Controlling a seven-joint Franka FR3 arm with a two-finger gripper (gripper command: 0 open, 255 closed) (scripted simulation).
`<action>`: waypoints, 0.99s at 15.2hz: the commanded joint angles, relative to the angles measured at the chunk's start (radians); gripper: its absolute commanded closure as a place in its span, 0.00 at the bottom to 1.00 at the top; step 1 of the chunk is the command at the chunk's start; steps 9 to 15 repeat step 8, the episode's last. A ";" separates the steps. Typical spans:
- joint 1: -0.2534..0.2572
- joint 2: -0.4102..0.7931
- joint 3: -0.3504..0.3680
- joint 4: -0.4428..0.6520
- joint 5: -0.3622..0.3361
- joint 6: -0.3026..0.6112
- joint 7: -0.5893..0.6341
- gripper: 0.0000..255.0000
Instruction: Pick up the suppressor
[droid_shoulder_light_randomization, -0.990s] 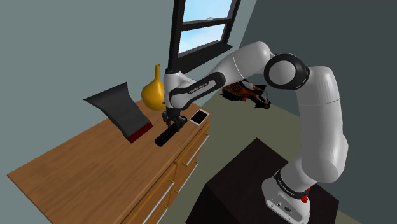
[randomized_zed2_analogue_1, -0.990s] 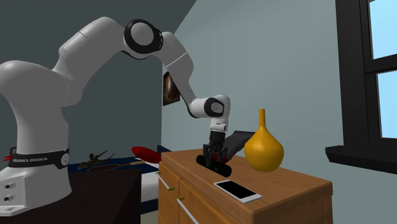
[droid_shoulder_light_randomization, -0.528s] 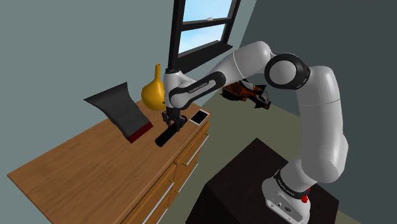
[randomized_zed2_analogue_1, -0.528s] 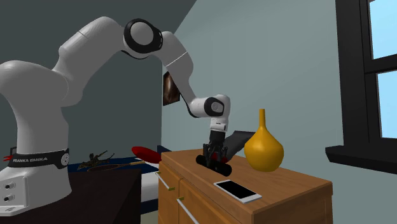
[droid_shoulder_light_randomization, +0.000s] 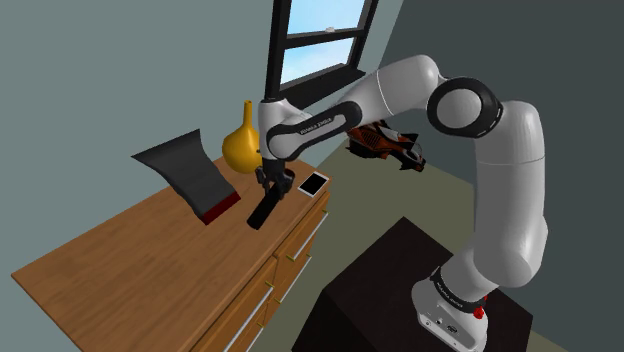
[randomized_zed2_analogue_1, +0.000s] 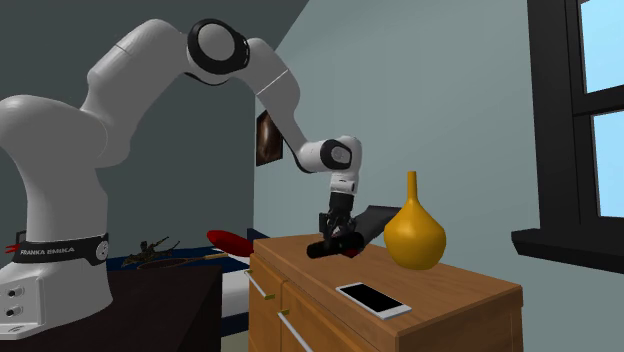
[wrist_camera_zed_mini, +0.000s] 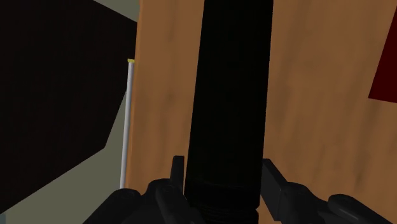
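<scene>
The suppressor (droid_shoulder_light_randomization: 261, 212) is a black cylinder, clasped near one end by my black gripper (droid_shoulder_light_randomization: 270, 192), which is shut on it. It hangs tilted, its lower end close above the wooden dresser top (droid_shoulder_light_randomization: 130, 270). In the second exterior view the suppressor (randomized_zed2_analogue_1: 334, 246) sits just over the dresser's front part, under the gripper (randomized_zed2_analogue_1: 339, 234). In the wrist view the suppressor (wrist_camera_zed_mini: 232, 95) runs away from the gripper (wrist_camera_zed_mini: 222, 175), with both fingers pressed against its sides.
A mustard vase (droid_shoulder_light_randomization: 243, 146) and a black curved sheet with a red edge (droid_shoulder_light_randomization: 190, 175) stand behind the gripper. A phone (droid_shoulder_light_randomization: 313, 183) lies near the dresser's corner. The dresser's front edge and drawers (droid_shoulder_light_randomization: 265, 295) drop off beside the suppressor. A window (droid_shoulder_light_randomization: 310, 40) is behind.
The gripper has risen a little with the suppressor clasped in it, and the cylinder now hangs more steeply. The arm's elbow has moved up.
</scene>
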 joint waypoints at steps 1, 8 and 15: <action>-0.004 -0.017 0.004 0.003 0.006 -0.019 -0.004 1.00; -0.011 -0.060 0.014 0.008 0.021 -0.067 -0.012 1.00; -0.011 -0.060 0.014 0.008 0.021 -0.067 -0.012 1.00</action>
